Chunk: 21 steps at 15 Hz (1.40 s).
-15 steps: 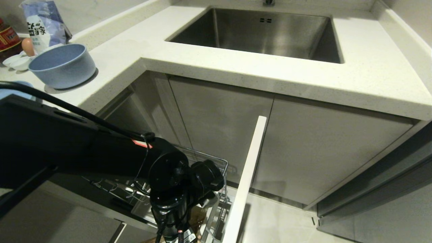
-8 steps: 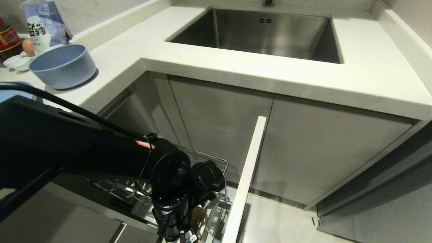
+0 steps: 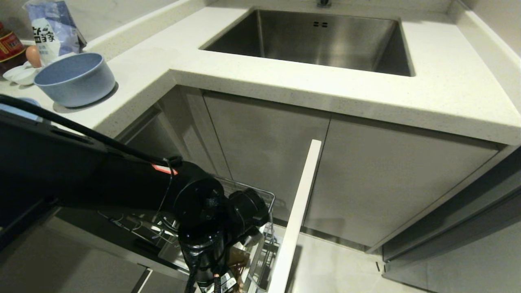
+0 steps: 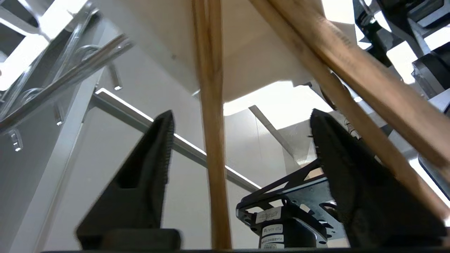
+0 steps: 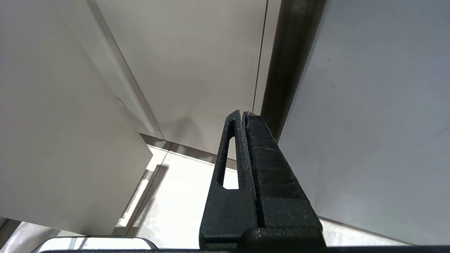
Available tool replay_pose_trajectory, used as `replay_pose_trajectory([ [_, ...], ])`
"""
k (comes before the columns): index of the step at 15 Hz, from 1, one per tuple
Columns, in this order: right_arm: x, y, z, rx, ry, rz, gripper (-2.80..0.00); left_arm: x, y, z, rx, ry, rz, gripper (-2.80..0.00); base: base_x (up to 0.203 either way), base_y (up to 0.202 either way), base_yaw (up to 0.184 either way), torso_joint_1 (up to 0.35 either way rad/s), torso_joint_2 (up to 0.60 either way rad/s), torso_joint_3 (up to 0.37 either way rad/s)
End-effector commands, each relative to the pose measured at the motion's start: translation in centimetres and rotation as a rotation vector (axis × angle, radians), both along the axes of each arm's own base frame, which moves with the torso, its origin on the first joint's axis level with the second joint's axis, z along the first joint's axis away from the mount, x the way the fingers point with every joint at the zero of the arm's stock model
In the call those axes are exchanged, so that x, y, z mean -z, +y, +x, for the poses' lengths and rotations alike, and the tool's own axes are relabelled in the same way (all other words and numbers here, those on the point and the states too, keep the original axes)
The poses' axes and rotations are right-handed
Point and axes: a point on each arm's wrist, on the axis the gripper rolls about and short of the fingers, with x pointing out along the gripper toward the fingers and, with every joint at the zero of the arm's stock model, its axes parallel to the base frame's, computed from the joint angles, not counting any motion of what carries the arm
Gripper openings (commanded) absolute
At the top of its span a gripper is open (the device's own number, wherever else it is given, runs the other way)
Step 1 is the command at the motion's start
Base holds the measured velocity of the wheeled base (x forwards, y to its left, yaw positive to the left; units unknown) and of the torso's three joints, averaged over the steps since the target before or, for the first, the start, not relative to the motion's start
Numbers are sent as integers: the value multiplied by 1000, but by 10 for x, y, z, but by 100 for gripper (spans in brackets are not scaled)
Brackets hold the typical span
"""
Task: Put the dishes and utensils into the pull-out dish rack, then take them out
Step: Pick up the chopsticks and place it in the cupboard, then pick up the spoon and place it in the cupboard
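Kitchen corner: pale speckled surface with a steel sink set into it; below, the pull-out dish rack stands drawn out behind its white panel front.

Left hand is low inside the rack's near corner, hidden in the head view behind its own wrist. Left wrist view: its two black fingers stand well apart, and the chopsticks are free of both pads. One stick runs lengthwise straight between the fingers; two more, side by side, cross at a slant by the finger on the right. Long axis lies roughly along the hand's own pointing direction, so a straight pull-back along that line looks the cleanest exit. Whether the sticks' tips sit in the utensil caddy cannot be confirmed; that end is out of view.

Left arm is the only one near the rack. Right hand is parked beside a cabinet door, fingers pressed together, empty.

Blue bowl is not yet loaded, on the surface at far left.

Versus one second earlier: left arm has barely moved in the head view; left hand has gone from closed to open, so the chopsticks read as just released.
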Motion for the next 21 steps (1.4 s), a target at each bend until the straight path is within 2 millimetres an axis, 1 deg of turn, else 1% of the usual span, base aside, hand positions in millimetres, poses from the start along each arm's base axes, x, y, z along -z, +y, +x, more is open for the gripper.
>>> replay_pose_trajectory([
  [1, 6, 0, 2, -1, 22, 0, -280, -17, 6, -6, 1, -39, -35, 0, 0, 0, 0, 0, 0, 0],
  [6, 6, 0, 2, -1, 22, 0, -280, -53, 23, -22, -1, -151, -101, 0, 0, 0, 0, 0, 0, 0],
  [8, 6, 0, 2, -1, 22, 0, -280, -68, 34, -31, -12, -232, -97, 0, 0, 0, 0, 0, 0, 0],
  [9, 6, 0, 2, -1, 22, 0, -280, -75, 39, -36, -20, -271, -101, -280, 0, 0, 0, 0, 0, 0],
  [14, 6, 0, 2, -1, 22, 0, -280, -110, 61, -55, -73, -447, -167, -280, 0, 0, 0, 0, 0, 0],
  [17, 6, 0, 2, -1, 22, 0, -280, -136, 72, -65, -130, -603, -279, -280, 0, 0, 0, 0, 0, 0],
  [20, 6, 0, 2, -1, 22, 0, -280, -172, 88, -70, -213, -804, -430, -280, 0, 0, 0, 0, 0, 0],
  [21, 6, 0, 2, -1, 22, 0, -280, -185, 97, -74, -246, -873, -489, -280, 0, 0, 0, 0, 0, 0],
])
